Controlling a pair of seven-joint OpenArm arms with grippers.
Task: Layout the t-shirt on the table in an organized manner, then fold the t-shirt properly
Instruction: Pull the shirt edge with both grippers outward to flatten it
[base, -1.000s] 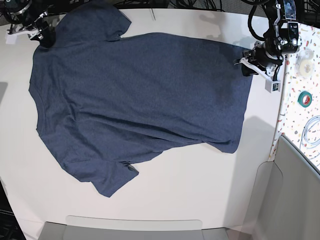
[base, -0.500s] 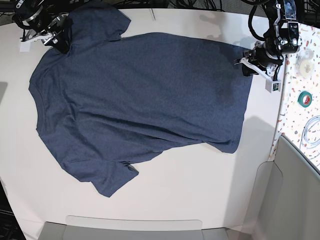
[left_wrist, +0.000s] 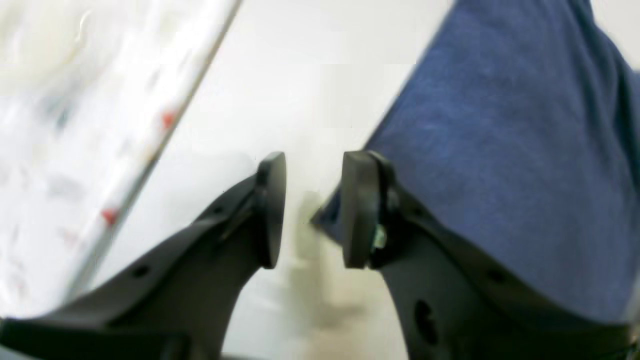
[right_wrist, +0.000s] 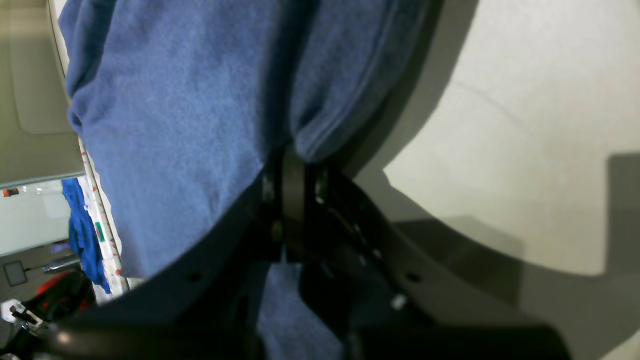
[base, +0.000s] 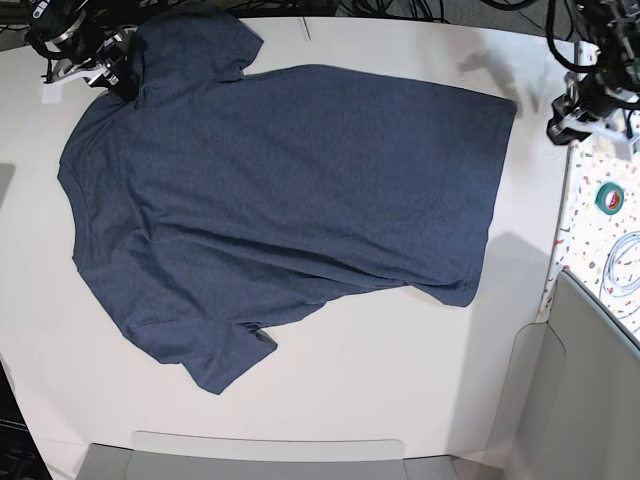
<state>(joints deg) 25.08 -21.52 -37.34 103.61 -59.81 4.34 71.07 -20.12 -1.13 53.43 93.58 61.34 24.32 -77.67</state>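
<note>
The navy t-shirt (base: 280, 190) lies spread on the white table (base: 400, 370), plain side up, collar to the left and hem to the right. At the far left, my right gripper (base: 118, 72) is shut on a bunched fold of cloth by the upper sleeve. The right wrist view shows the right gripper (right_wrist: 294, 190) pinching the t-shirt (right_wrist: 175, 125). My left gripper (base: 572, 118) hovers off the hem's upper corner, near the table's right edge. The left wrist view shows the left gripper (left_wrist: 312, 210) open, holding nothing, with the t-shirt (left_wrist: 500, 150) beside its right finger.
A speckled strip runs along the right edge, with a green tape roll (base: 611, 197) and a coiled cable (base: 625, 262) on it. A grey panel (base: 590, 390) stands at the lower right. A grey tray edge (base: 270, 455) lies along the front. Cables hang at the back.
My left gripper drew back from above the hem's upper corner to the right; the corner lies flat. My right gripper closed on the cloth by the upper sleeve.
</note>
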